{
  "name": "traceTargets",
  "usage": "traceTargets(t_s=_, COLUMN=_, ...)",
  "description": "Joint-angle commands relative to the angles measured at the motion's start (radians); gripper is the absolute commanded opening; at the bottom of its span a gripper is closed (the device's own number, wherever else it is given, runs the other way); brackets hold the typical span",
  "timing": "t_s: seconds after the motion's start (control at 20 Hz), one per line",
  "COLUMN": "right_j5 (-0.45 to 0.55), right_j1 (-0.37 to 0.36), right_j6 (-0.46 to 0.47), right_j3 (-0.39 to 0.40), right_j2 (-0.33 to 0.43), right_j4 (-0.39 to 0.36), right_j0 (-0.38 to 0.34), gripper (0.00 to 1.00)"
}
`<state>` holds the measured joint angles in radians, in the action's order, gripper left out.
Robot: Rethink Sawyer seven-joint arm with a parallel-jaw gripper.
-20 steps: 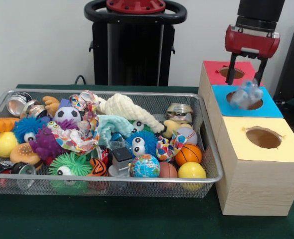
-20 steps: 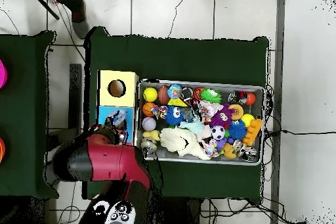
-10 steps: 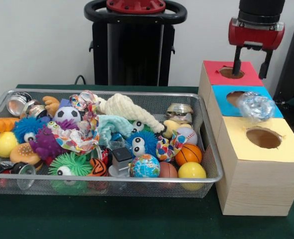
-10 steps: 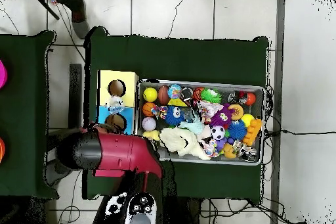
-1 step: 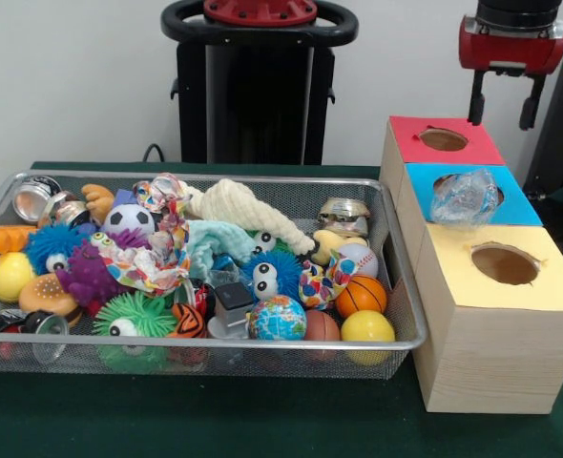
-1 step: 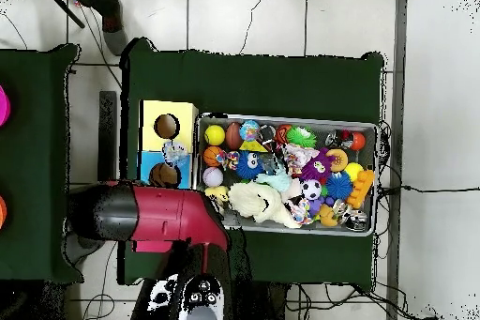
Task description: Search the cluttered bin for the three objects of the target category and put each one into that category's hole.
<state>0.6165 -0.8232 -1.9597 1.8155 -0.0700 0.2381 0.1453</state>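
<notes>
On top of the blue-topped wooden box point(image 5: 470, 206), a crumpled clear plastic bottle point(image 5: 464, 197) lies across the round hole point(image 5: 449, 183) instead of inside it, its body spreading over the hole's rim toward the yellow-topped wooden box point(image 5: 499, 315). High above the red-topped wooden box point(image 5: 441, 140) hangs the red and black gripper point(image 5: 503, 98), its two black prongs spread apart and empty, well clear of the bottle. The main risk, as I judge it, is that the bottle sits wedged on the rim and never drops, so the deposit would not count; its crushed shape looks wider than the opening in this pose. It is light and springy, so a nudge could flick it off the box top onto the green cloth or into the wire mesh bin point(image 5: 262, 349). Searching the bin has its own hazard: metal cans such as the crushed tin point(image 5: 344, 214) near the bin's right end are half buried among balls, fuzzy toys and a cream knitted cloth point(image 5: 243, 210), and a grasp could drag neighbours along. No brand, label or writing can be read on the boxes, the bottle or the cans.
</notes>
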Motion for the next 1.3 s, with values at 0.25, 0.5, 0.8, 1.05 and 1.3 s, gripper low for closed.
traceTargets(t_s=0.25, right_j5=-0.054, right_j1=0.014, right_j6=-0.097, right_j3=-0.024, right_j2=0.086, right_j4=-0.005, right_j0=-0.030, gripper=1.00)
traceTargets(t_s=0.5, right_j5=-0.223, right_j1=0.054, right_j6=-0.141, right_j3=-0.105, right_j2=0.020, right_j4=-0.062, right_j0=0.013, gripper=1.00)
traceTargets(t_s=0.8, right_j5=-0.400, right_j1=0.101, right_j6=-0.150, right_j3=-0.141, right_j2=-0.064, right_j4=-0.098, right_j0=0.061, gripper=1.00)
traceTargets(t_s=1.05, right_j5=-0.465, right_j1=0.125, right_j6=-0.157, right_j3=-0.134, right_j2=-0.122, right_j4=-0.086, right_j0=0.096, gripper=1.00)
traceTargets(t_s=1.3, right_j5=-0.486, right_j1=0.182, right_j6=-0.156, right_j3=-0.169, right_j2=-0.228, right_j4=-0.066, right_j0=0.165, gripper=0.00)
